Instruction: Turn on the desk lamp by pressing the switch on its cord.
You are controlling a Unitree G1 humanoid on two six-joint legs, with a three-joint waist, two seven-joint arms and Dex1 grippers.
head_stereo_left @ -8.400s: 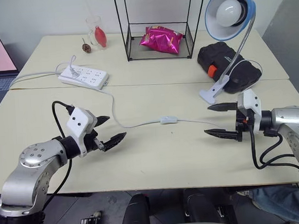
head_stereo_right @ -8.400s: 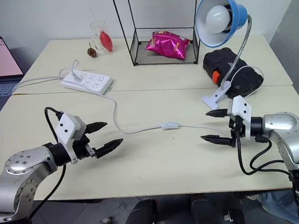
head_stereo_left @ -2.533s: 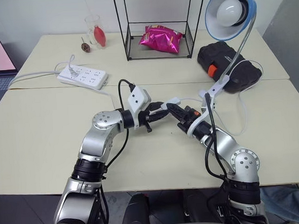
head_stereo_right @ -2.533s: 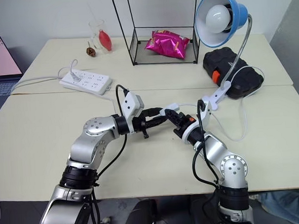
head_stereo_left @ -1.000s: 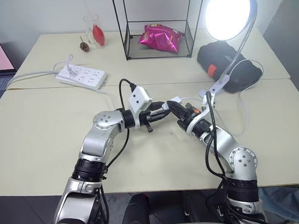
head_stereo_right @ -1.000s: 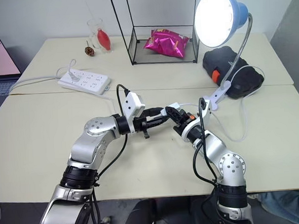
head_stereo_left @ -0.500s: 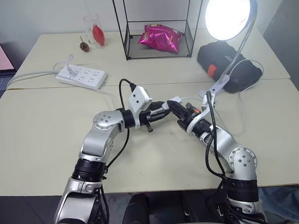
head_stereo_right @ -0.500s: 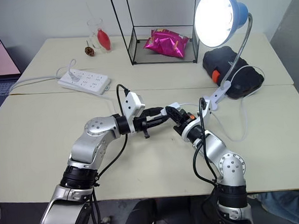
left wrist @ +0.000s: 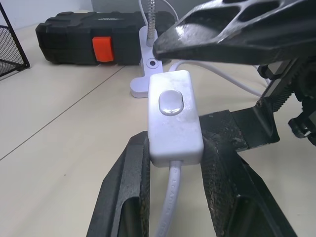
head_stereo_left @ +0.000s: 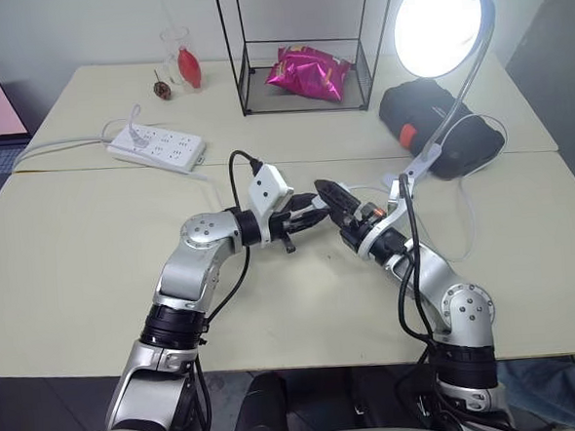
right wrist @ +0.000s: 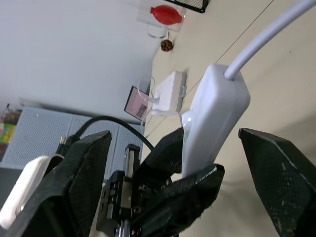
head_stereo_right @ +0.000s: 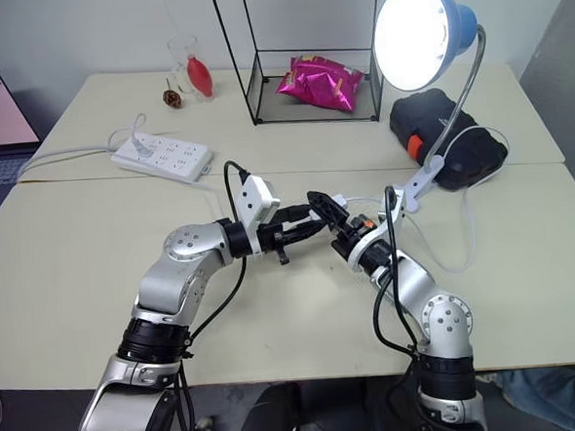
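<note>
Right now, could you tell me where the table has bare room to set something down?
The near left table, between the power strip and the left gripper, is bare. So is the near right corner past the cord. The middle is crowded: both grippers meet at the switch. The far edge holds a wire rack, glass and black case.

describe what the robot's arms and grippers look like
Both arms are silver-grey metal segments with round joint housings and black collars. Each wrist carries a white box-shaped module with a black cable looping from it. The left gripper and right gripper each have two black, pointed fingers with open cut-outs and textured pads.
</note>
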